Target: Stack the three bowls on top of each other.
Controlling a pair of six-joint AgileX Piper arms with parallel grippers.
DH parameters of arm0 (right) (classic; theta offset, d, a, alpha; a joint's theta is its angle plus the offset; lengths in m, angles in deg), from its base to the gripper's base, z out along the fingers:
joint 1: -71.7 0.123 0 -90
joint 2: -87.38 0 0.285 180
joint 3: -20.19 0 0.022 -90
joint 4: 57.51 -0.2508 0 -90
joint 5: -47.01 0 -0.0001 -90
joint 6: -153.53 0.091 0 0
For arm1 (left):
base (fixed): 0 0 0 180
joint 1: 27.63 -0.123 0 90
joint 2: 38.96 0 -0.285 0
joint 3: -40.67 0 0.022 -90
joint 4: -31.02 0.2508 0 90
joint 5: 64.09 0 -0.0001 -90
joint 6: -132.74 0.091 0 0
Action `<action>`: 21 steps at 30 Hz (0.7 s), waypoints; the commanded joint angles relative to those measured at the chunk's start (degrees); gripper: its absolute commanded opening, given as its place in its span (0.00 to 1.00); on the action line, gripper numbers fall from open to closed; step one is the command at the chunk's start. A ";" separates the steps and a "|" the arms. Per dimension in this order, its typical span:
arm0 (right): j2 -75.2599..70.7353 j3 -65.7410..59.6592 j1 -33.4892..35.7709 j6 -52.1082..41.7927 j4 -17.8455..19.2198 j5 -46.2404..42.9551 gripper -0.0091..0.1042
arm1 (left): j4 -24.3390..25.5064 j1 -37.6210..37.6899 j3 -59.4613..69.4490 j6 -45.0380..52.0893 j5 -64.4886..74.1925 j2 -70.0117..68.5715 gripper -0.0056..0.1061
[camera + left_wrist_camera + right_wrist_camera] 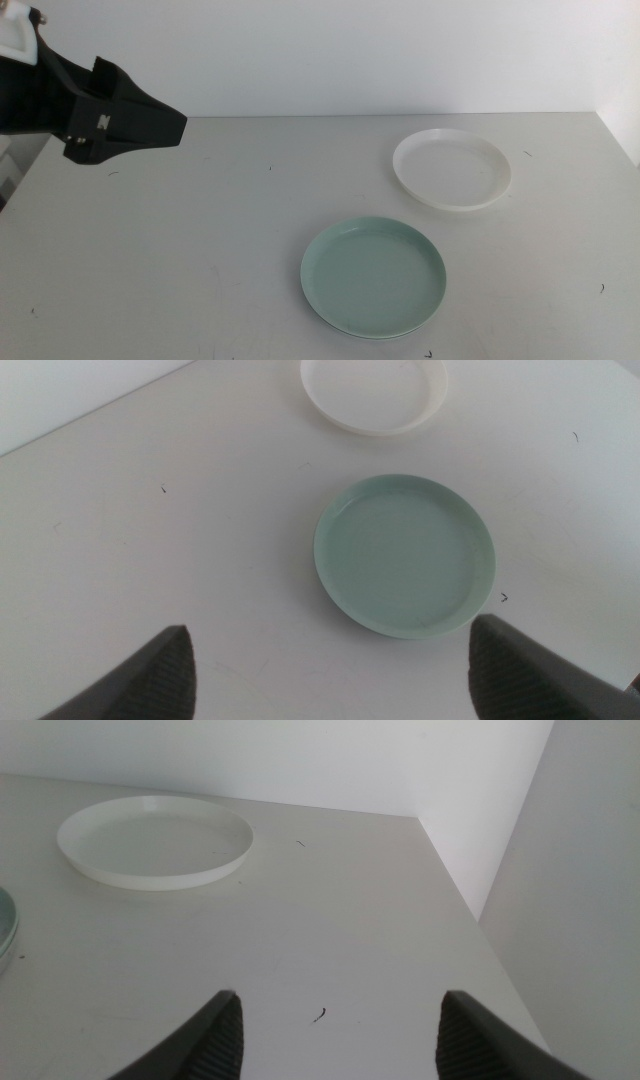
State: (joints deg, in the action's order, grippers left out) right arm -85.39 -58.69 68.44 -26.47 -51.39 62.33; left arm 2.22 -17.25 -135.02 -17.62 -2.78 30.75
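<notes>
Mint green bowl (373, 277) flat on the counter (180, 260), near the front edge in the middle view, upright and empty. Under its rim a second thin edge, perhaps another bowl nested below, but cannot tell for sure. White bowl (452, 169) farther back and to the right, apart from the green one, also flat and empty. Left gripper (330, 670) high above the counter, jaws wide open, nothing between them, looking down on the green bowl. Right gripper (340, 1030) low near the counter's right side, jaws open and empty, white bowl ahead.
</notes>
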 commanded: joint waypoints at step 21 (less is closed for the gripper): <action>22.22 33.94 0.12 0.00 -5.30 20.07 0.52 | -1.80 -0.12 -1.64 -0.48 -2.34 -0.92 0.99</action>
State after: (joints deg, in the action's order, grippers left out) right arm -66.31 -29.30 68.44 -26.47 -55.95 83.20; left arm 2.42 -17.25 -135.02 -17.68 -2.78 30.75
